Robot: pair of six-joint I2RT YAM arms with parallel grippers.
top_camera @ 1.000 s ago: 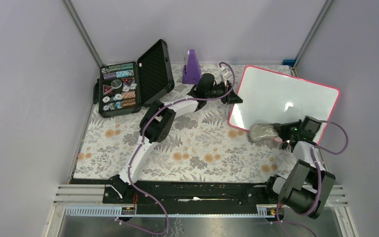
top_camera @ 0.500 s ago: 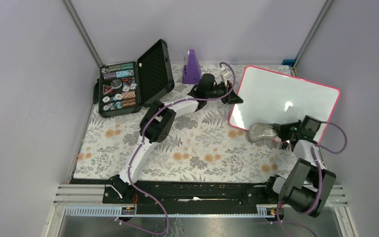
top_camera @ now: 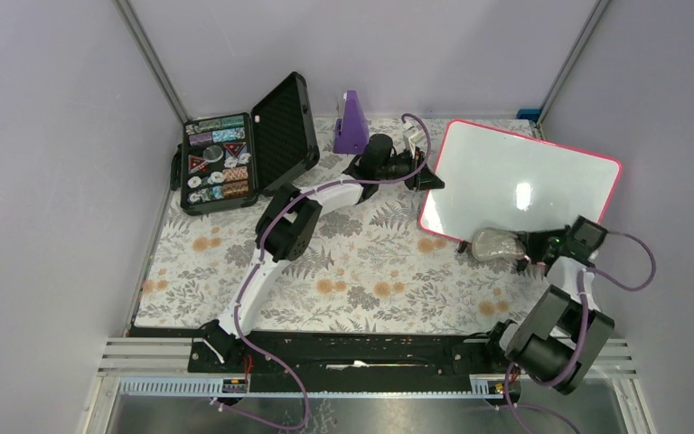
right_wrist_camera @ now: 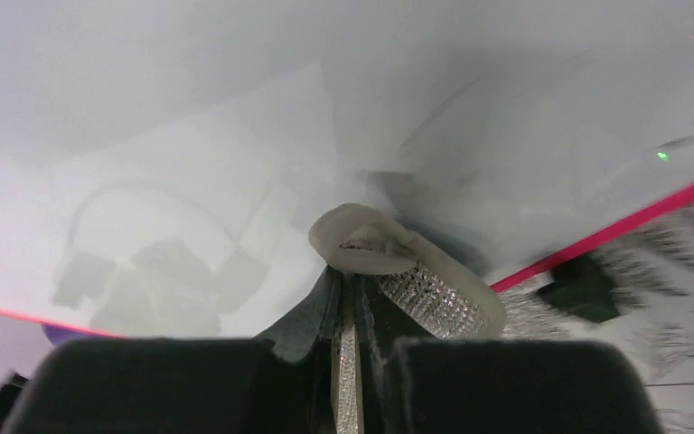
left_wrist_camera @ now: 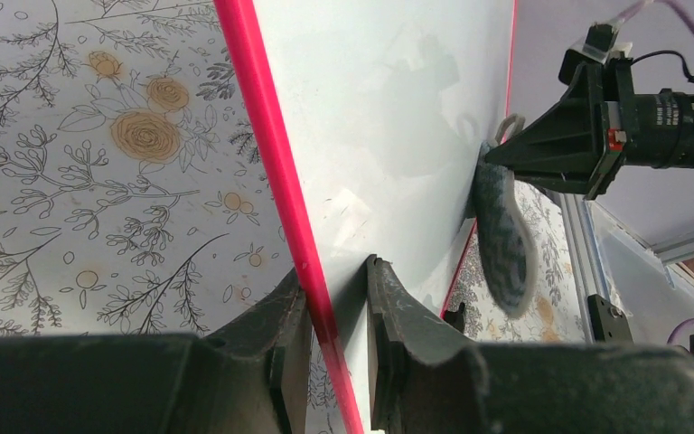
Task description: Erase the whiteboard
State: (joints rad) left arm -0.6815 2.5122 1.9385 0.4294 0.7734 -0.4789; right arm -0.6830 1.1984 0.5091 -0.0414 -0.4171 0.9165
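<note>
The whiteboard (top_camera: 524, 185), glossy white with a thin pink-red frame, stands tilted up at the back right of the table. My left gripper (top_camera: 428, 175) is shut on its left edge. In the left wrist view the two jaws (left_wrist_camera: 332, 271) pinch the pink frame of the whiteboard (left_wrist_camera: 389, 108). My right gripper (top_camera: 526, 244) is shut on a grey oval sponge (top_camera: 495, 244), which it holds against the board's lower edge. In the right wrist view the jaws (right_wrist_camera: 348, 282) clamp the strap of the sponge (right_wrist_camera: 434, 294), with the whiteboard (right_wrist_camera: 235, 136) just beyond. The sponge (left_wrist_camera: 504, 240) also shows edge-on in the left wrist view.
An open black case (top_camera: 226, 154) holding small coloured items sits at the back left. A purple cone-like object (top_camera: 352, 122) stands at the back middle. A floral cloth (top_camera: 343, 271) covers the table. Grey walls close in on both sides.
My right gripper has slid the sponge a little to the right and nearer along the board's lower edge. The left gripper and the board have not moved.
</note>
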